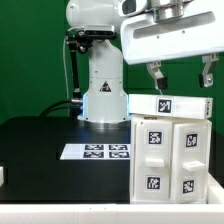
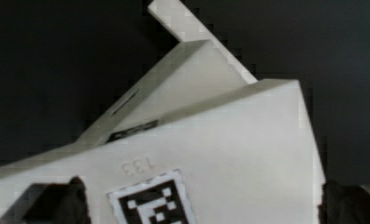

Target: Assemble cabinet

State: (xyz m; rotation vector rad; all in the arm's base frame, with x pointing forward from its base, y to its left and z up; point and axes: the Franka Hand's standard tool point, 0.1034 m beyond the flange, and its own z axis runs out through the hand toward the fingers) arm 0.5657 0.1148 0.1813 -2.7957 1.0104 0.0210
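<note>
Item 1, nearest: the cabinet point(image 1: 170, 142), a white boxy body built of panels, is seen standing on the black surface point(image 1: 40, 140) at the exterior view's right. Two front panels are carried side by side, each marked with black-and-white tags. A separate white block with tags on more than one face is laid across the top of the cabinet; whether it is seated or only resting cannot be told. In the wrist view the cabinet point(image 2: 200, 130) is shown as slanted white faces with one tag low in the picture.

Item 2, beside the cabinet toward the exterior view's left: the marker board point(image 1: 97, 151) is laid flat on the surface, just apart from the cabinet.

Item 3, above the cabinet: the end effector point(image 1: 181, 74) is held over the top block, fingers set wide and pointed down, nothing held between them. A clear gap is seen between fingertips and block.

Item 4, behind the cabinet: the white arm base point(image 1: 100, 90) is mounted at the back of the surface.

Handling note, as a judgement: a grasp or press on the top block appears to be in hand. The fingers are best centred over the block, the descent kept vertical and slow, and closing delayed until both fingers straddle it evenly, so that the cabinet is not pushed sideways or tipped.
</note>
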